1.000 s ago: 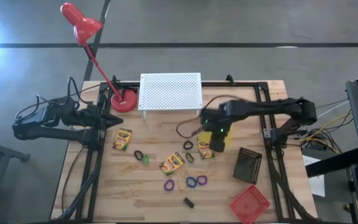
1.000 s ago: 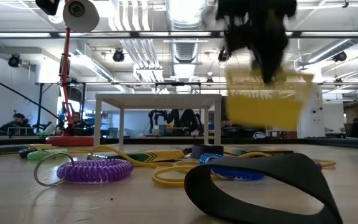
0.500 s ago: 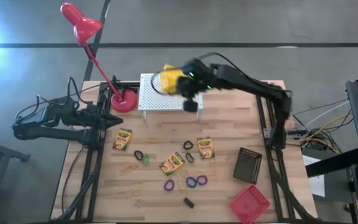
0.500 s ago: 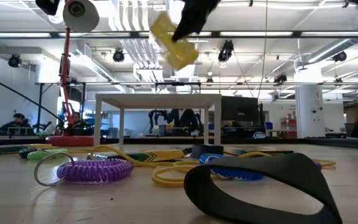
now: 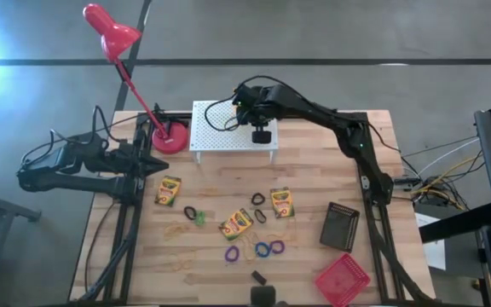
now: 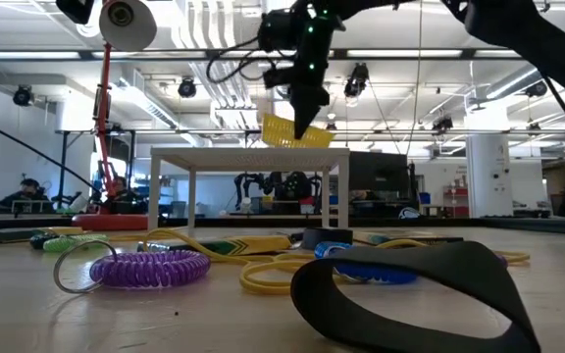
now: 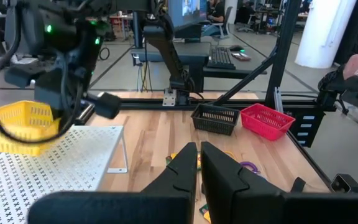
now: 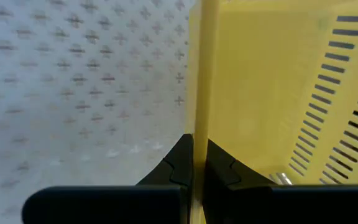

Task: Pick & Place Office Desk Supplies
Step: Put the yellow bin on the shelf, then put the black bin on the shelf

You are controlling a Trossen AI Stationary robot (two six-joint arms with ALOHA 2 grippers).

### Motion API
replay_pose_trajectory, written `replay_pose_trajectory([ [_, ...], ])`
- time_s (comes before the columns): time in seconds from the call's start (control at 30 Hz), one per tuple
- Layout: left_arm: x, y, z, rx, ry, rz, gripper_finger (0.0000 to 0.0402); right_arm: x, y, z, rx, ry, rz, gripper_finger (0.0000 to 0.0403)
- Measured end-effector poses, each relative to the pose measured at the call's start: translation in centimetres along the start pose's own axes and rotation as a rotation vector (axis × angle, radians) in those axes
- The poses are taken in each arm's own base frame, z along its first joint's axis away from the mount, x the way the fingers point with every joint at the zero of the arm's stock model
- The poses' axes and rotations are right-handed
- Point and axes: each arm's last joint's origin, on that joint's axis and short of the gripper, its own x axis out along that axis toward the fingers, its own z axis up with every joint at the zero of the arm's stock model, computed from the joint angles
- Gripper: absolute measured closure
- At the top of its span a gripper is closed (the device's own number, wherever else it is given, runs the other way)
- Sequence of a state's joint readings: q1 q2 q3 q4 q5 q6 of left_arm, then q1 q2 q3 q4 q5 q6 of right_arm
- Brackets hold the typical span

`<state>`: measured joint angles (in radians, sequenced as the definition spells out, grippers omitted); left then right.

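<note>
Pale wooden slats make up the counter [image 5: 314, 170], framed by dark metal rails. At its far edge stands the white perforated metal rack [image 5: 220, 126], with the round base of the red desk lamp [image 5: 170, 139] just beside it on the left-arm side. The right arm reaches from its side of the counter out over the rack, and the right pincer [image 8: 197, 163] is pressed together on the thin wall of a yellow slotted plastic basket [image 6: 294, 133], which hangs tilted just above the rack's top. The left arm waits at the counter's left edge, its left pincer [image 7: 199, 163] pressed almost together and holding nothing. Near the right front corner sit a black mesh basket [image 5: 341, 226] and, nearer the front edge, a red mesh basket [image 5: 342, 280]. Three small yellow-and-green crayon boxes lie flat mid-counter: one [image 5: 169, 190] nearest the left arm, one [image 5: 236, 224] in the middle, one [image 5: 281, 203] toward the right. Around them lie small elastic loops: a purple one [image 5: 232, 254], blue ones [image 5: 268, 249], a green one [image 5: 199, 218], and black ones [image 5: 258, 199]. Thin tan rubber bands [image 5: 177, 230] are scattered over the wood. A black open band rests near the front edge.
</note>
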<state>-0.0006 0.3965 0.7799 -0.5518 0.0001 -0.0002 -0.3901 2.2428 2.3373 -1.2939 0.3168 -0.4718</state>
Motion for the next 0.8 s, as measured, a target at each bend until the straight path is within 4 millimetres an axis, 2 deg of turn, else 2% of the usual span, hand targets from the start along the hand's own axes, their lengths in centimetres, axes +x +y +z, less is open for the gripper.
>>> replay_pose_trajectory([
  [0.13,0.0,0.0,0.0,0.000,0.000,0.000,0.0374,0.4,-0.3,-0.1,0.005,0.006,-0.001,0.0393],
  [0.23,0.0,0.0,0.0,-0.001,0.000,0.000,0.0374,0.5,-0.7,-0.4,0.038,0.011,-0.003,0.0378],
  [0.43,0.0,0.0,0.0,-0.003,0.000,0.000,0.0374,0.2,-1.8,-1.1,0.092,0.008,-0.007,0.0314],
  [0.6,0.0,0.0,0.0,-0.003,0.000,0.000,0.0374,0.2,-2.0,-1.2,0.124,0.007,-0.005,0.0269],
  [0.7,0.0,0.0,0.0,-0.003,0.000,0.000,0.0374,-1.1,-1.5,-1.1,0.154,-0.009,-0.006,0.0255],
  [0.8,0.0,0.0,0.0,-0.003,0.000,0.000,0.0374,-4.3,-0.4,-1.3,0.188,-0.047,0.007,0.0253],
])
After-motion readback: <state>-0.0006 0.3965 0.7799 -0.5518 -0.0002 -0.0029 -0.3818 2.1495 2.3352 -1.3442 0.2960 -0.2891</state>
